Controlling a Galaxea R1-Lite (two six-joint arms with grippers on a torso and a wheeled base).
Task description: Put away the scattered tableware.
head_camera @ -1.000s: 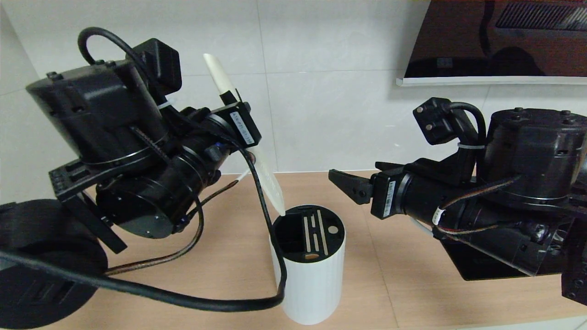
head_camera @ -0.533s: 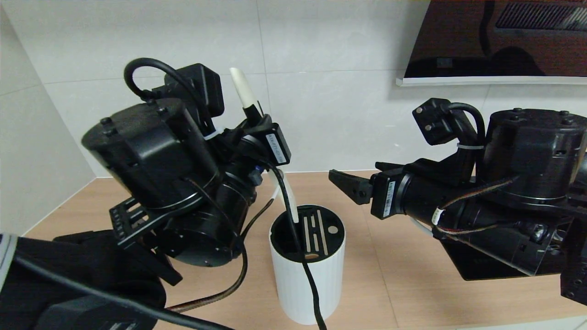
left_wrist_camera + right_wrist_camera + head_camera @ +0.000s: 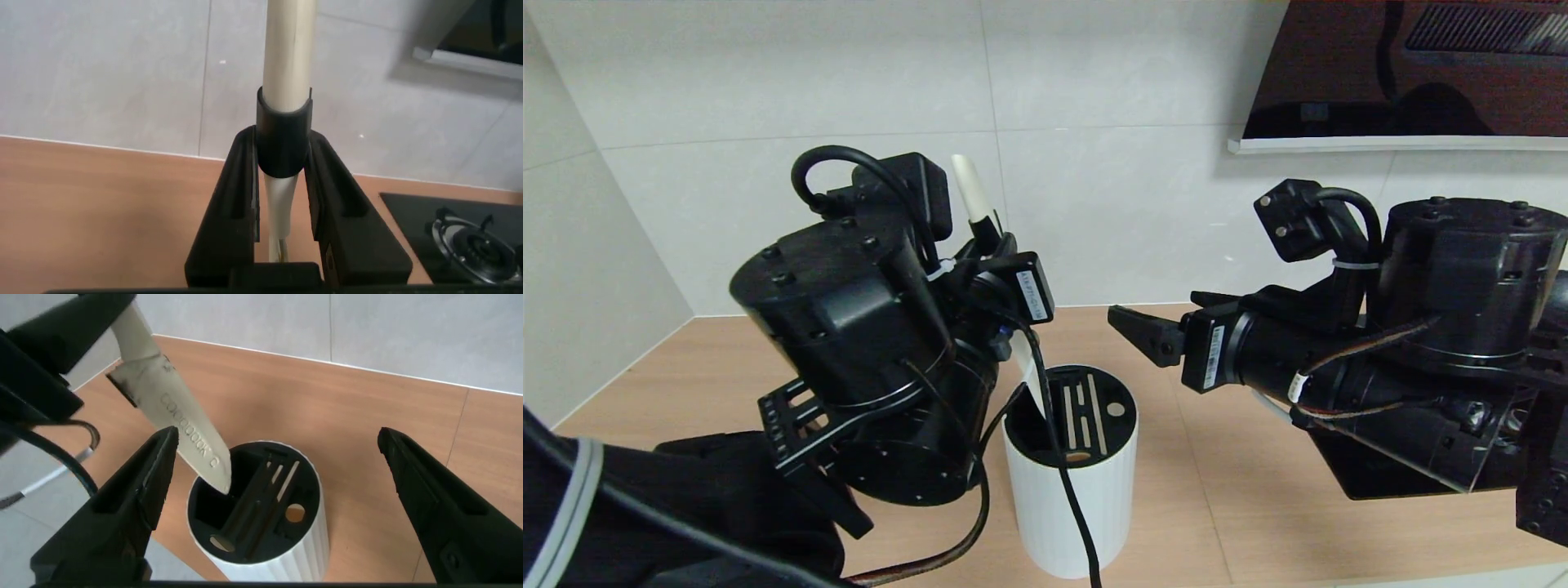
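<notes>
A white ceramic knife (image 3: pixel 970 192) with a cream handle and black collar is held upright in my left gripper (image 3: pixel 992 245), which is shut on it. Its blade (image 3: pixel 176 429) points down, the tip just inside the large open slot of the white cylindrical knife holder (image 3: pixel 1078 490) on the wooden counter. In the left wrist view the handle (image 3: pixel 286 57) rises between the fingers (image 3: pixel 233 204). My right gripper (image 3: pixel 274 469) stands open above and to the right of the holder (image 3: pixel 270 547), with nothing in it.
A black cooktop (image 3: pixel 1372 478) lies on the counter at the right, its burner (image 3: pixel 474 241) visible in the left wrist view. A range hood (image 3: pixel 1405 73) hangs at the upper right. Tiled wall stands behind. Bare counter (image 3: pixel 703 367) lies left of the holder.
My left arm has swung right and down, turning the knife more upright; its blade tip went from above the holder's rim into the open slot. The right arm stayed nearly still.
</notes>
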